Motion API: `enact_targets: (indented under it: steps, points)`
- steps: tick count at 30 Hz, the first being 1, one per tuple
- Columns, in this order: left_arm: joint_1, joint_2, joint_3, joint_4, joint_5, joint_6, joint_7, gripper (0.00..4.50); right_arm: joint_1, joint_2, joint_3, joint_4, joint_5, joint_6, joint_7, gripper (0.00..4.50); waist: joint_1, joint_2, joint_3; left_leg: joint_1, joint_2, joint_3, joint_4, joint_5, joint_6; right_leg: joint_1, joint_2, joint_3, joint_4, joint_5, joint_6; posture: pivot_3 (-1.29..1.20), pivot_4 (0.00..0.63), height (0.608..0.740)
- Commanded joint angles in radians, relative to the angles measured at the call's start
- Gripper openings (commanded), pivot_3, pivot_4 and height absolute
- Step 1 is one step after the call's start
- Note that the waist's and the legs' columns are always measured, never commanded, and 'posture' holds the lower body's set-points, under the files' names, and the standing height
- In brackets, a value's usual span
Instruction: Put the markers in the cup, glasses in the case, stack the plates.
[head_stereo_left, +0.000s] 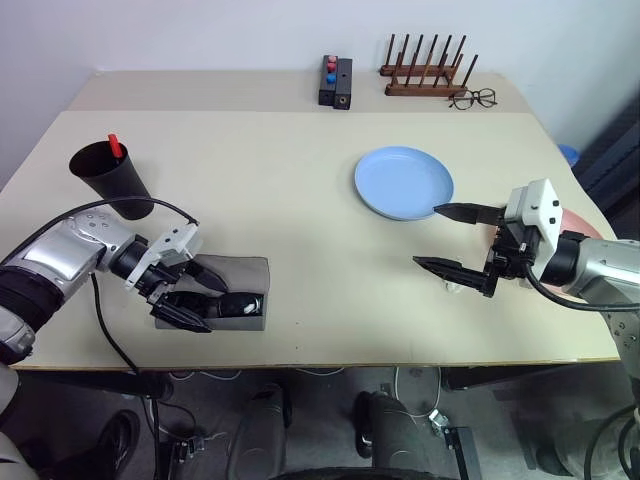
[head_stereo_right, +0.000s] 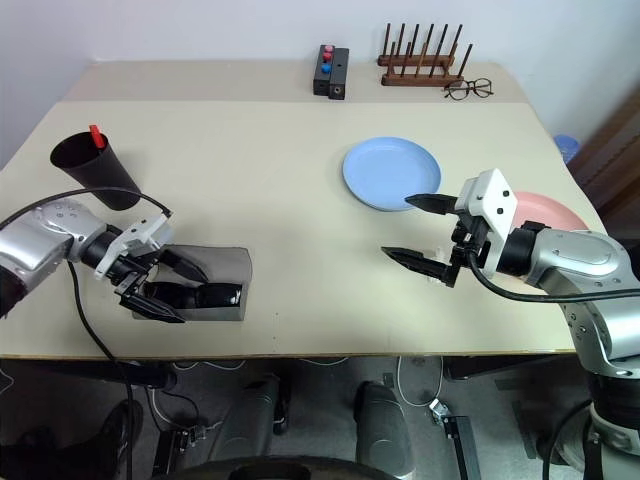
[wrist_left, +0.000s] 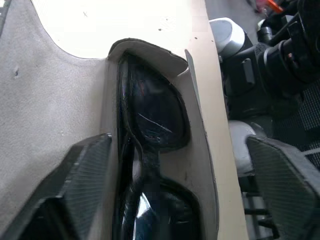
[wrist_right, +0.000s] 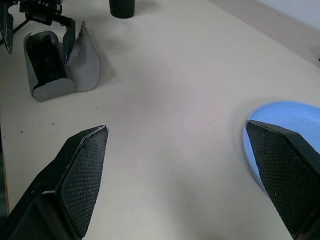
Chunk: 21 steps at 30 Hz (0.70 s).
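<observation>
At the near left edge of the table (head_stereo_left: 300, 190) the glasses (wrist_left: 150, 120) lie inside the open case (head_stereo_left: 240, 275), dark lenses up, in its near tray, with the grey lid lying flat on the far side; the left gripper (head_stereo_left: 190, 297) stands over them with its two fingers spread on each side of the frame, and as far as I can see it grips nothing; the glasses look light and rather stiff, but the lenses are glossy, easy to scratch and slippery, so I judge that any correction should be taken at the thick frame or the bridge, never on a lens; the case seems light and may slide on the smooth table when the lid is pushed, so the lid should be taken at its free long edge and folded over gently; farther on the left stands the cup (head_stereo_left: 112, 178), tapered, light and easy to tip, with a red cap showing at its rim; I cannot tell if both markers are inside; to the right of the middle lies the light blue plate (head_stereo_left: 403, 182), shallow and hard, best pinched at the rim; the pink plate (head_stereo_right: 555, 212) lies at the right edge, partly behind the right gripper (head_stereo_left: 452, 240), whose fingers are wide apart and empty above the table, with a small white thing just under the lower finger that I cannot identify.
</observation>
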Motion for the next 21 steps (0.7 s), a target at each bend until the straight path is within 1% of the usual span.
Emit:
enact_targets:
  steps: [1,5,7,9,12,14,15,17,18,21]
  points:
    - [-0.029,0.002,0.021,0.007,0.011,-0.016,-0.004,4.47,-0.023,0.007,-0.013,-0.003,0.004,-0.016,-0.002,4.50,0.000,0.000,0.000,0.000,0.000,0.000,0.000,0.000,0.000,0.000,0.000,0.000,0.000,0.000,0.000,0.00,0.150,0.740]
    - [-0.060,-0.002,0.038,0.021,0.006,0.008,-0.004,4.47,-0.022,0.010,-0.012,-0.003,0.003,-0.017,-0.002,4.50,0.000,0.000,0.000,0.000,0.000,0.000,0.000,0.000,0.000,0.000,0.000,0.000,0.000,0.000,0.000,0.00,0.150,0.740]
    - [-0.090,-0.009,0.070,0.029,-0.008,0.026,-0.004,4.47,-0.023,0.012,-0.011,0.000,0.001,-0.018,-0.002,4.50,0.001,0.000,0.000,0.000,0.000,0.000,0.000,0.000,0.000,0.000,0.000,0.000,0.000,0.000,0.000,0.00,0.150,0.740]
    - [-0.126,0.001,0.079,0.019,-0.036,0.106,-0.004,4.47,-0.024,0.015,-0.010,0.000,0.000,-0.018,-0.004,4.50,0.001,0.000,0.000,0.000,0.000,0.000,0.000,0.000,0.000,0.000,0.000,0.000,0.000,0.000,0.000,0.00,0.150,0.740]
    - [-0.183,-0.029,0.137,0.072,-0.038,0.174,-0.004,4.47,-0.025,0.019,-0.008,0.001,-0.001,-0.019,-0.004,4.50,0.000,0.000,0.000,0.000,0.000,0.000,0.000,0.000,0.000,0.000,0.000,0.000,0.000,0.000,0.000,0.00,0.150,0.740]
    - [-0.235,-0.090,0.218,0.165,-0.016,0.205,-0.004,3.96,-0.026,0.024,-0.002,-0.001,0.000,-0.018,-0.004,4.50,0.001,0.000,0.000,0.000,0.000,0.000,0.000,0.000,0.000,0.000,0.000,0.000,0.000,0.000,0.000,0.00,0.150,0.740]
    - [-0.257,-0.123,0.259,0.222,0.017,0.195,-0.004,3.68,-0.027,0.026,0.000,-0.002,0.001,-0.017,-0.004,4.50,0.003,0.000,0.000,0.000,0.000,0.000,0.000,0.000,0.000,0.000,0.000,0.000,0.000,0.000,0.000,0.00,0.150,0.740]
    - [-0.282,-0.172,0.314,0.318,0.108,0.115,-0.004,2.66,-0.025,0.028,0.009,-0.008,0.006,-0.012,0.006,4.50,0.000,0.000,0.000,0.000,0.000,0.000,0.001,0.000,0.000,0.000,0.000,0.000,0.000,0.000,0.000,0.00,0.150,0.740]
    - [-0.288,-0.188,0.334,0.352,0.151,0.092,-0.004,2.07,-0.022,0.027,0.012,-0.012,0.011,-0.009,0.015,4.50,-0.001,0.000,0.000,0.000,0.000,0.000,0.001,0.000,0.000,0.000,0.000,0.000,0.000,0.000,0.000,0.00,0.150,0.740]
    - [-0.292,-0.235,0.386,0.432,0.265,0.006,0.021,0.57,-0.019,0.026,0.014,-0.013,0.012,-0.012,0.031,4.50,-0.004,0.000,0.000,0.000,0.000,0.000,-0.001,0.000,0.000,0.000,0.000,0.000,0.000,0.000,0.000,0.00,0.150,0.740]
